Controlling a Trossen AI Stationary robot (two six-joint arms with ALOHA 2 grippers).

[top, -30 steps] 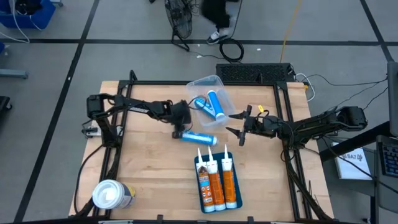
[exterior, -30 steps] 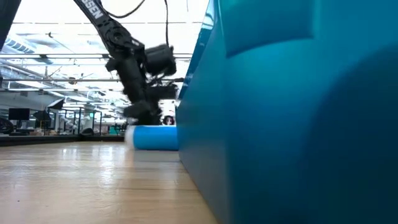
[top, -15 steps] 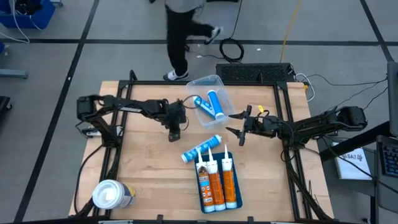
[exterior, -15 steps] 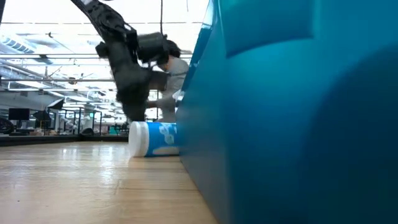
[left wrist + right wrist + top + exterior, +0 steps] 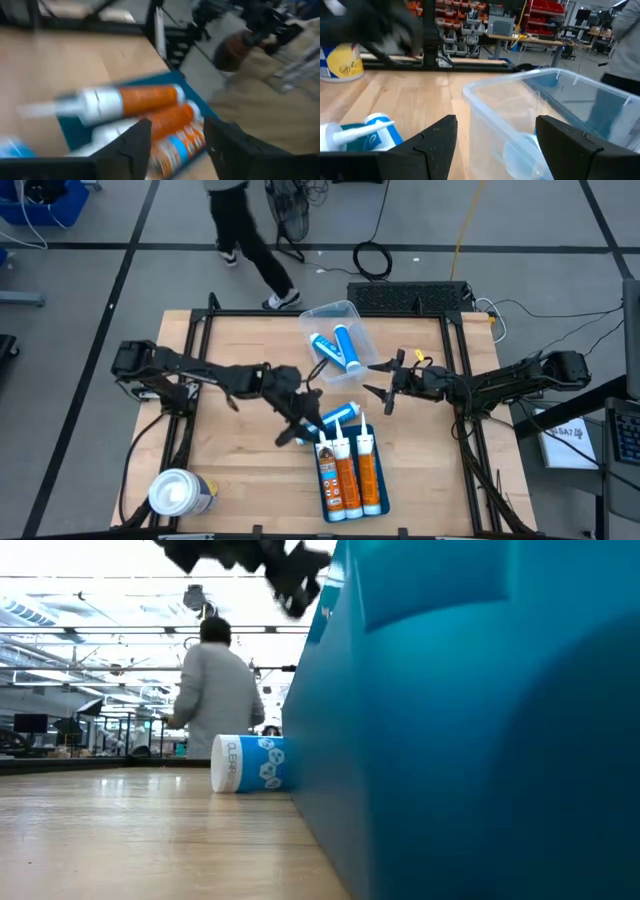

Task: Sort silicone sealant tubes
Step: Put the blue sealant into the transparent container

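Note:
One blue-and-white sealant tube (image 5: 335, 418) lies on its side on the table, aslant by the far left corner of the blue tray (image 5: 352, 513). The low view shows its flat end (image 5: 250, 762). Three orange tubes (image 5: 346, 475) lie side by side in the tray, nozzles toward the far edge. Two more blue tubes (image 5: 338, 348) lie in the clear bin (image 5: 330, 310). My left gripper (image 5: 300, 425) hangs open above the loose tube's flat end, well clear of it (image 5: 295, 585), looking onto the orange tubes (image 5: 150, 100). My right gripper (image 5: 372, 380) waits open right of the bin.
A fat white-topped canister (image 5: 180, 492) stands at the table's near left corner. A dark frame runs along the table's left, far and right edges. A person (image 5: 215, 680) walks past beyond the far edge. Bare wood lies left of the tray.
My left gripper has risen from the table, tipped up from pointing down, and gone toward the tray and the near edge. The blue tube that lay under it has moved toward the near edge and turned aslant beside the tray. A person has walked leftward behind the table.

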